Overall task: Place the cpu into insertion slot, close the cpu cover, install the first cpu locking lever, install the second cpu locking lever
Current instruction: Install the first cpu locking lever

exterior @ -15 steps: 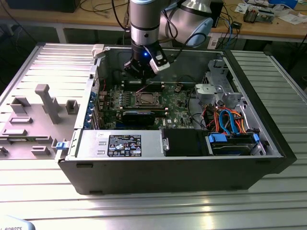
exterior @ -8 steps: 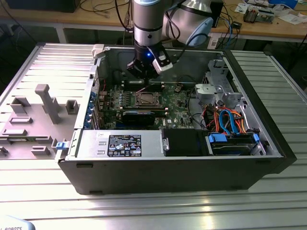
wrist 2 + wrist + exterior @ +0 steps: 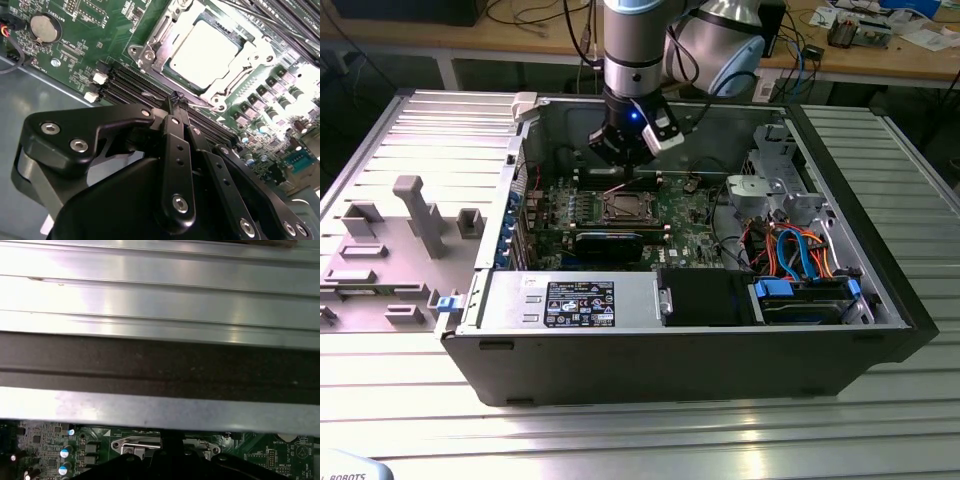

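Observation:
In the exterior view my gripper [image 3: 620, 165] hangs inside the open computer case, just above the far edge of the insertion slot [image 3: 623, 207] on the green motherboard. In the second wrist view the cpu [image 3: 202, 50] lies flat in the slot, its pale metal top showing through the window of the cpu cover [image 3: 150, 47], which lies down over it. The black fingers [image 3: 172, 150] are pressed together. The gripper [image 3: 178, 100] has its tip at a thin wire locking lever [image 3: 150, 94] along the socket's edge. Whether the lever is pinched I cannot tell.
A long black heatsink [image 3: 610, 243] lies in front of the socket, and memory slots [image 3: 130, 87] run beside it. A drive cage with blue and orange cables [image 3: 800, 250] fills the case at the exterior view's right. A grey fixture [image 3: 410, 215] stands outside on the left.

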`<state>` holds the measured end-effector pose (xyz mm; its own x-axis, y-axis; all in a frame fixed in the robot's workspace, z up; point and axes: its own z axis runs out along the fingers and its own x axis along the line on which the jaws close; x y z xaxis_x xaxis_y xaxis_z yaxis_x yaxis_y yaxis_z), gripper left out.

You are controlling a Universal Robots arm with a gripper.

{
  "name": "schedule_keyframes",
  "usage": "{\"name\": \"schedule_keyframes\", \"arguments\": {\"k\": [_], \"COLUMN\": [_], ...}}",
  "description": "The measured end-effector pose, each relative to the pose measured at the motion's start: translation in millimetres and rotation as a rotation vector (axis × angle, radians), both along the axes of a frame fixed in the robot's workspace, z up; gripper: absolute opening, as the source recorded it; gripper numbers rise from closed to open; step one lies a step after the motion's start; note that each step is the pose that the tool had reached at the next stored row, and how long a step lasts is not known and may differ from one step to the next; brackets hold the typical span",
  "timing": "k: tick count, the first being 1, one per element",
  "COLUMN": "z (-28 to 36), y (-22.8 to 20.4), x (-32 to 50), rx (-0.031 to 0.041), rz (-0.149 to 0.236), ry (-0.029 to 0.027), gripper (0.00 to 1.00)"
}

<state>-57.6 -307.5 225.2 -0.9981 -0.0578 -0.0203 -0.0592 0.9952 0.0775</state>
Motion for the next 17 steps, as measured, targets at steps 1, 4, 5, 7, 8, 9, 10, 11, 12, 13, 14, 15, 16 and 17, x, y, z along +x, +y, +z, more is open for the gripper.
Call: {"name": "schedule_keyframes", "arguments": {"k": [1,4,5,7,8,9,10,11,12,13,14,15,16,17], "z": [-0.4,-0.7,-0.7,-0.7,-0.8,-0.8,-0.8,-1.0,-1.3,-1.6,-2.2,-2.6,-3.2,-3.6], "y": [0.0,-0.1,-0.1,0.0,0.0,0.0,0.0,0.0,0.0,0.0,0.0,0.0,0.0,0.0], "x": [1.1,2.7,2.8,2.9,3.0,3.0,3.0,3.0,3.1,3.2,3.3,3.5,3.7,3.8], "rx": [-0.0001,-0.0002,-0.0001,-0.0001,0.0,0.0,-0.0001,-0.0001,0.0001,0.0001,0.0,0.0,-0.0001,-0.0001], "rz": [0.0,-0.001,-0.001,-0.001,-0.001,-0.001,-0.001,-0.001,-0.001,-0.001,-0.001,-0.001,-0.001,-0.001], "ry": [0.0001,0.0,0.0001,0.0,0.0,0.0,0.0,0.0,-0.0001,-0.0001,0.0,0.0,0.0,0.0001], "gripper": [0.11,0.11,0.11,0.11,0.11,0.11,0.11,0.11,0.11,0.11,0.11,0.11,0.11,0.11]}}
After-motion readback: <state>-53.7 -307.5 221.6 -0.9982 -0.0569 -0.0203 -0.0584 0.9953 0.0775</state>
